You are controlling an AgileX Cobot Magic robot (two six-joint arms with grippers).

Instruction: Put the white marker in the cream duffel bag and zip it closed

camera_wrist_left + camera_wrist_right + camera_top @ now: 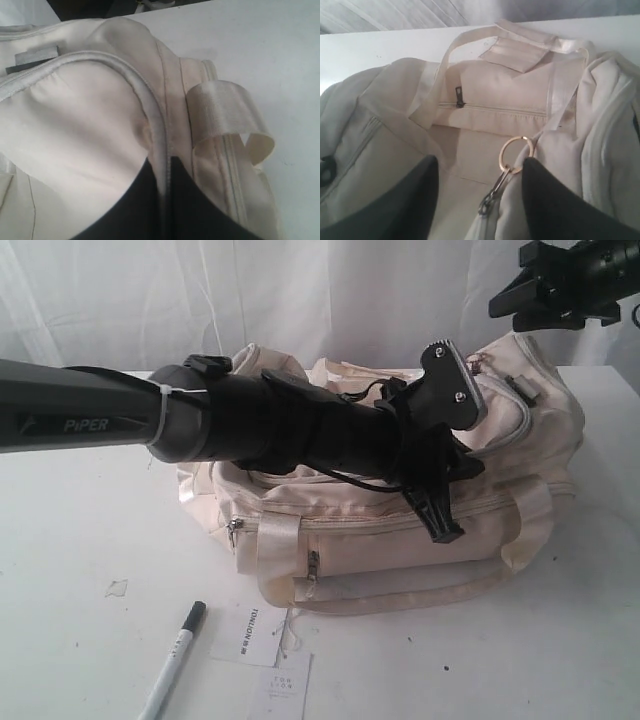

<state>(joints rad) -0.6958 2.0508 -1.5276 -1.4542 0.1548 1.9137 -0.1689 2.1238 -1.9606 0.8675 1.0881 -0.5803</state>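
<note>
The slim white marker (173,660), black-capped, lies on the table (80,540) at seven o'clock from the soft cream duffel bag (400,550). We see the left gripper (166,200) pressed together on the bag's grey zipper seam (150,100). The right gripper (479,161) is spread either side of a round metal ring (516,154).

Bright, diffuse light; white table (70,560) nearly overexposed, soft shadow at 6 o'clock of the cream duffel bag (400,560). Wrist views slightly blurred throughout.

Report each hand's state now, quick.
Left hand: closed, pinching an edge of the cream duffel bag.
Right hand: open, holding nothing.
</note>
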